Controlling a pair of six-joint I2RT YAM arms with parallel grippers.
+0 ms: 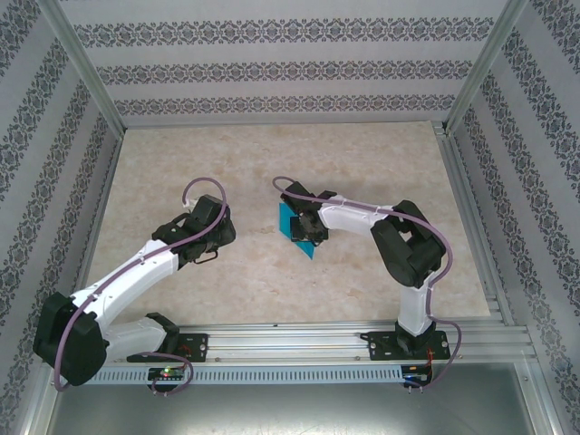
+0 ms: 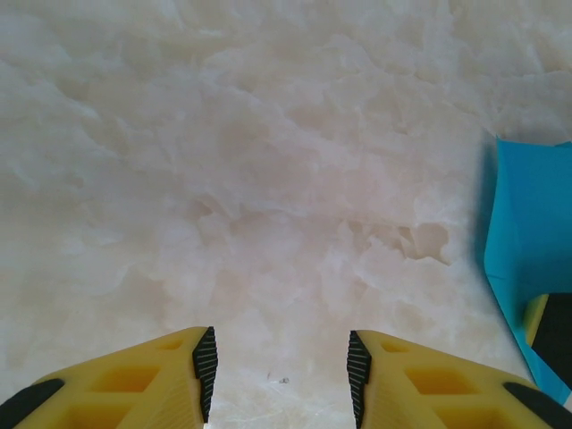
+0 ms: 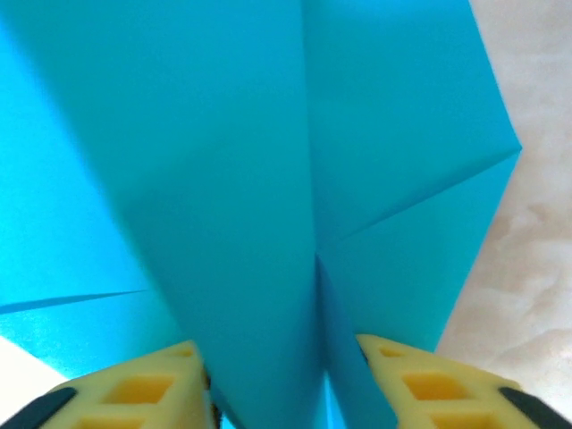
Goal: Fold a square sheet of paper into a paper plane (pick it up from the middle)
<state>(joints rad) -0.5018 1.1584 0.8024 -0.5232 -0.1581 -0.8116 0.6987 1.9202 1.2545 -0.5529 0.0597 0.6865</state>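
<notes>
The teal-blue sheet of paper [image 1: 292,224] is partly folded, with a raised centre crease and slanted side folds [image 3: 268,179]. It lies in the middle of the table under my right gripper [image 1: 304,227]. In the right wrist view the raised fold runs between the yellow fingers [image 3: 407,375] of the right gripper [image 3: 281,375], whose jaws stand apart around it. My left gripper [image 1: 216,246] hovers to the left of the paper, open over bare table [image 2: 281,366], with nothing between its fingers. The paper's edge [image 2: 532,241] shows at the right of the left wrist view.
The marble-patterned table [image 1: 272,163] is walled by patterned panels with metal frame posts [image 1: 86,72]. An aluminium rail [image 1: 299,343] at the near edge carries both arm bases. Bare table lies behind and to both sides of the paper.
</notes>
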